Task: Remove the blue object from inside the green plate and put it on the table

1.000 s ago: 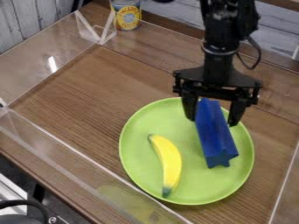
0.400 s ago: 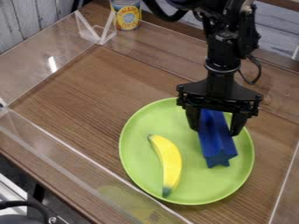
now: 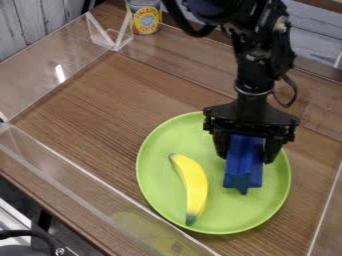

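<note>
The blue object (image 3: 245, 167) lies lengthwise on the right half of the green plate (image 3: 167, 195), which rests on the table (image 3: 120, 100). My gripper (image 3: 249, 147) points straight down over the block's far end. Its black fingers (image 3: 214, 140) stand open, one on each side of the block, low over the plate. The block's far end is hidden behind the fingers. Whether the fingers touch the block I cannot tell.
A yellow banana (image 3: 191, 186) lies on the plate's left half, close beside the block. Clear acrylic walls (image 3: 60, 170) edge the table at left and front. A yellow can (image 3: 144, 17) stands at the far back.
The gripper has sunk toward the plate, so its open fingers now straddle the block's far end lower down. The block has shifted slightly; the banana has not moved.
</note>
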